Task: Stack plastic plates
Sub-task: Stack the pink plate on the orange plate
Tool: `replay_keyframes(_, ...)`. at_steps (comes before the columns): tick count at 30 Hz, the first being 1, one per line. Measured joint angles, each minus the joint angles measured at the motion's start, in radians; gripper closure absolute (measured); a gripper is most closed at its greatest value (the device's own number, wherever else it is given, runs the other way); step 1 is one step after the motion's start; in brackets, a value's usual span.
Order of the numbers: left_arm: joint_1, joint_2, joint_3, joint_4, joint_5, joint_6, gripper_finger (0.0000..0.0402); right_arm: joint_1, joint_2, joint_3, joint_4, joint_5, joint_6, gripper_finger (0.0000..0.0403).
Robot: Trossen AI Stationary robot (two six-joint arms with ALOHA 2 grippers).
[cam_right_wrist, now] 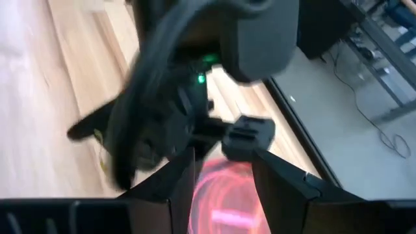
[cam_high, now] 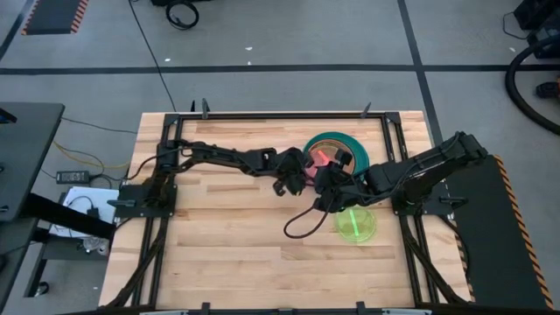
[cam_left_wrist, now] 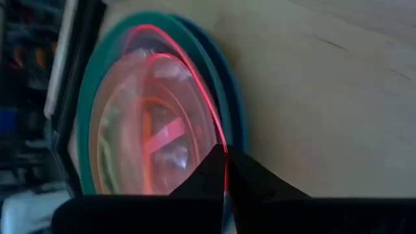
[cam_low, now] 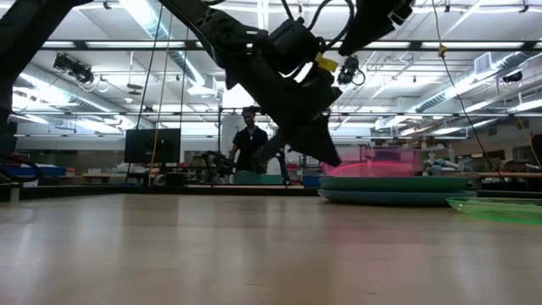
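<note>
2 grippers meet at the stack (cam_high: 357,150): left gripper (cam_left_wrist: 226,177) pinches the pink plate (cam_left_wrist: 153,130), right gripper (cam_right_wrist: 221,170) open above, lime green plate (cam_high: 356,224) unstacked.

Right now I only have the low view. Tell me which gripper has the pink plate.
Observer: The left gripper has it. It is shut on the rim of the pink plate.
Operator: Say where the other gripper is.
Observer: The right gripper hangs open just above the pink plate and faces the left arm.
Operator: Place that green plate for me.
Observer: From above, the lime green plate lies alone on the table. It is apart from the stack, whose teal plate sits toward the far edge.
</note>
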Motion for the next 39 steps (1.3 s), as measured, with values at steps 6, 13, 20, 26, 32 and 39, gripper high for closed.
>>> replay_keyframes(6, 0.003, 0.013, 0.009, -0.008, 0.001, 0.026, 0.0392, 0.013, -0.003, -0.008, -0.011, -0.005, 0.004, 0.0241)
replay_keyframes(13, 0.024, 0.014, 0.09, -0.113, 0.032, -0.034, 0.0396, 0.013, -0.003, -0.008, 0.011, -0.027, -0.003, 0.0241)
replay_keyframes(20, 0.05, 0.022, 0.123, -0.123, 0.068, -0.036, 0.0397, 0.013, -0.003, -0.008, 0.026, -0.027, -0.013, 0.0241)
replay_keyframes(26, 0.055, 0.034, 0.121, -0.096, 0.069, -0.099, 0.0383, 0.013, -0.003, -0.008, 0.058, -0.026, -0.052, 0.0241)
replay_keyframes(32, 0.053, 0.044, 0.121, -0.079, 0.069, -0.102, 0.0331, 0.013, -0.003, -0.008, 0.058, -0.041, -0.055, 0.0241)
replay_keyframes(39, 0.038, 0.035, 0.121, -0.083, -0.04, -0.152, 0.0256, 0.013, -0.003, -0.008, 0.025, -0.061, -0.049, 0.0241)
